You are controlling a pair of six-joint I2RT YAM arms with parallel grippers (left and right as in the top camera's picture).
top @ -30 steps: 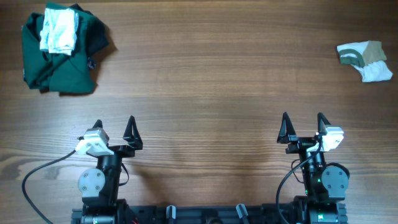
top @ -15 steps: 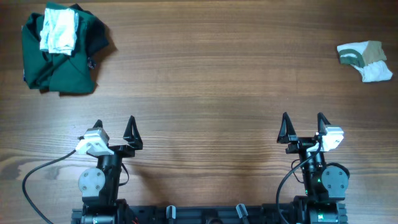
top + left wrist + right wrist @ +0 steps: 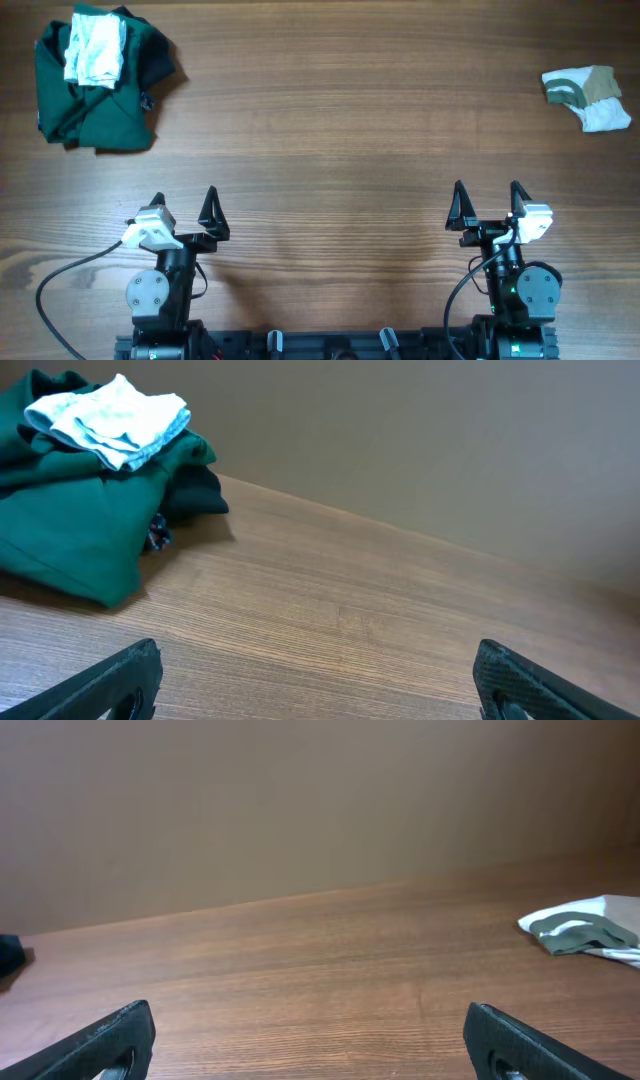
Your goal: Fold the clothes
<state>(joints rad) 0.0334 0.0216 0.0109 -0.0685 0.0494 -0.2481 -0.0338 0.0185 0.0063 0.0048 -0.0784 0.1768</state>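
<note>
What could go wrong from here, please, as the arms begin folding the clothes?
The small cream-and-tan garment lies bunched at the far right; dragging it to the middle may crumple it further. A pinch on it may catch several layers. The whitish cloth on the dark green garment, far left, could be mistaken for it.

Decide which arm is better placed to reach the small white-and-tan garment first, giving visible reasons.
Right. The small garment lies far right, beyond the open right gripper and visible in its wrist view. The open left gripper faces the dark green garment instead.
</note>
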